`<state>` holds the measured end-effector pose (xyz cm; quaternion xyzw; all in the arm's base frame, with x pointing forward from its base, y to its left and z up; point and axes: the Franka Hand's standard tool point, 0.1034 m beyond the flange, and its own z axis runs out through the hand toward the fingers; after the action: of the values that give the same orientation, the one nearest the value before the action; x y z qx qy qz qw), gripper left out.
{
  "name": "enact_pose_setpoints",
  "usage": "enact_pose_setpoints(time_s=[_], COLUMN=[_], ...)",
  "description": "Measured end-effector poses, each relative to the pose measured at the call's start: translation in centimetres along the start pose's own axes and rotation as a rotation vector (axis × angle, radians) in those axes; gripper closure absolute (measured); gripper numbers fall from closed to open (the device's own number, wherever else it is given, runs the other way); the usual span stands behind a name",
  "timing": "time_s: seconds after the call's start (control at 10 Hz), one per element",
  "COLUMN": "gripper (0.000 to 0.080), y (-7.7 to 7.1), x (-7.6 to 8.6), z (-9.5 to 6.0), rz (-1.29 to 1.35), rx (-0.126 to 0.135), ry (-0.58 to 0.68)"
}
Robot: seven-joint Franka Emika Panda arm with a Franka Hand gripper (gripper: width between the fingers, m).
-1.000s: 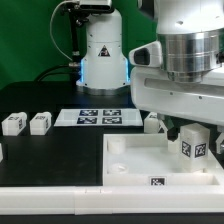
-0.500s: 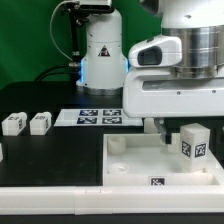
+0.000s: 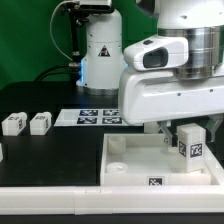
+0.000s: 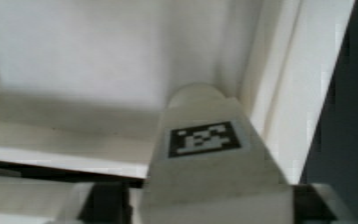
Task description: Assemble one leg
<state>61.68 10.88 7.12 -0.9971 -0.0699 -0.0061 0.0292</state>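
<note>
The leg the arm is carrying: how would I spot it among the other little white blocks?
Find the big white tray. Over its near corner on the exterior view's right, the leg stands upright under the gripper. Unlike two loose legs on the black table, it's held.

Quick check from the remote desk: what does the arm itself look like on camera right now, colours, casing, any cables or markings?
In the exterior view the arm is glossy white with rounded, bulky casing and a ribbed silvery-grey cylindrical band near the top. A dark oval inset sits on its side. The pincer is mostly hidden beneath the casing. No cables or printed markings show on the arm.

arm [image 3: 170, 60] lowered, wrist vertical, jaws hidden
</note>
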Motion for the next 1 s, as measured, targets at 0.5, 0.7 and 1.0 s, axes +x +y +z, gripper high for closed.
enact_pose_setpoints(time_s=[0.5, 0.7, 1.0], gripper=[0.0509, 0.0509, 0.0508], y=[-0.2, -0.77, -0.74], x=[0.08, 0.0, 0.0], z=[0.04, 0.12, 0.19], rz=[0.235, 0.544, 0.964], rx=[0.002, 0.0, 0.012], ry=[0.02, 0.026, 0.021])
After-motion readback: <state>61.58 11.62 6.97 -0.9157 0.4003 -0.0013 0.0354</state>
